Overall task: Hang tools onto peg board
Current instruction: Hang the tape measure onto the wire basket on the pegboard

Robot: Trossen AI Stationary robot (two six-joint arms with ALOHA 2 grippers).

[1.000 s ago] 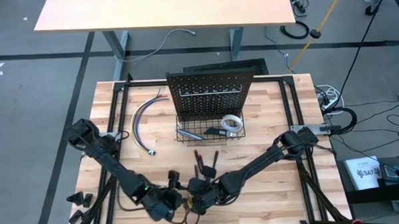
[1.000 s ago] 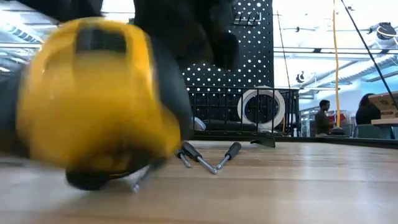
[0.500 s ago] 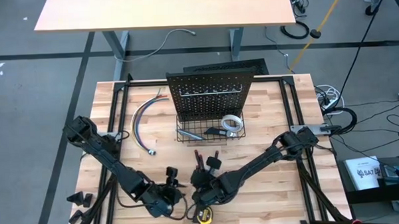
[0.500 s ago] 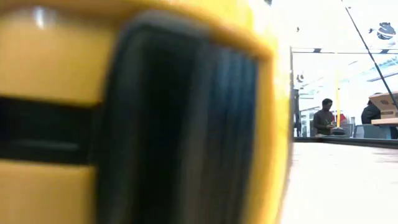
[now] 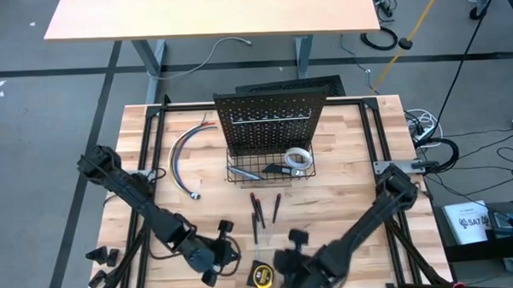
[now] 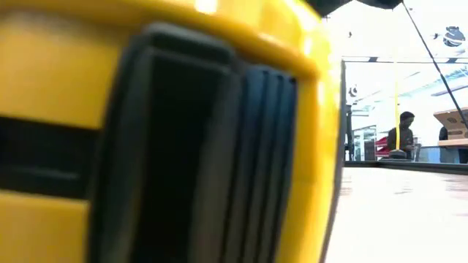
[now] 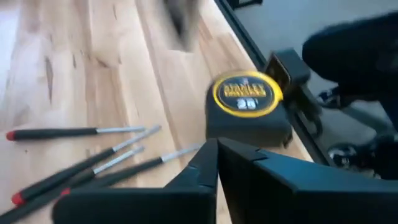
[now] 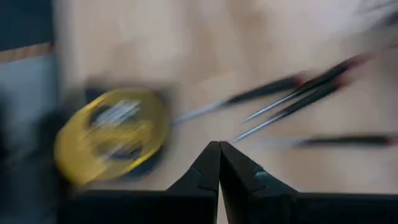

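The yellow-black tape measure [image 5: 261, 275] lies on its side at the table's near edge, and its case [image 6: 183, 131] fills the low view. My left gripper [image 7: 217, 144] is shut a little to the left of it, my right gripper [image 8: 219, 146] shut a little to its right; neither touches it. Several slim screwdrivers [image 5: 260, 210] lie side by side on the wood between the tape measure and the peg board [image 5: 268, 118]. The white tape roll [image 5: 298, 158] and the utility knife [image 5: 277, 169] rest in the wire basket [image 5: 240, 174] at the board's foot.
A bundle of coloured cables [image 5: 184, 155] lies left of the peg board. A black frame [image 5: 150, 156] runs along the table's sides. People stand in the room far behind [image 6: 401, 131]. Bare wood lies to the right of the screwdrivers.
The tape measure, a second ago up off the wood between the two grippers, has come down onto the near edge right in front of the low camera and stays there. My right arm has drawn back toward the near edge. My left gripper has hardly moved.
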